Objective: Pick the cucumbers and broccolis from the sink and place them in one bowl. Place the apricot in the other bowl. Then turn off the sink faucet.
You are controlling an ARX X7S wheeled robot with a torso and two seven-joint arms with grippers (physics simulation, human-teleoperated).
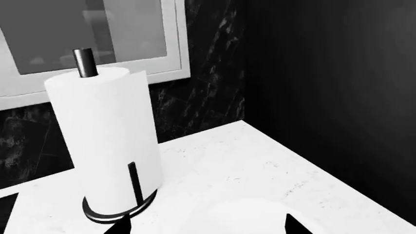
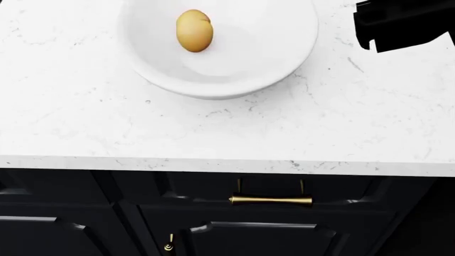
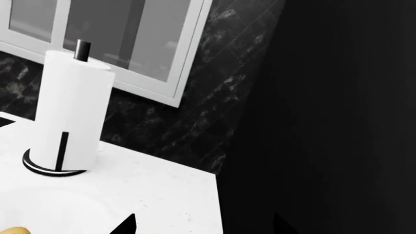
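The apricot (image 2: 194, 30) lies inside a white bowl (image 2: 284, 58) on the marble counter, apart from both grippers. A sliver of the apricot (image 3: 11, 230) also shows in the right wrist view. My left gripper (image 1: 209, 228) is open over a pale bowl rim (image 1: 250, 212), with nothing between its fingertips. My right gripper (image 3: 204, 226) is open and empty above the counter's end. A black piece of my right arm (image 2: 401, 24) shows in the head view. The sink, faucet, cucumbers and broccolis are out of view.
A paper towel roll (image 1: 107, 141) on a black stand rises at the back of the counter under a window (image 1: 91, 34). A dark wall (image 3: 325, 122) bounds the counter's end. Dark cabinets with a brass handle (image 2: 270, 200) sit below the counter's front edge.
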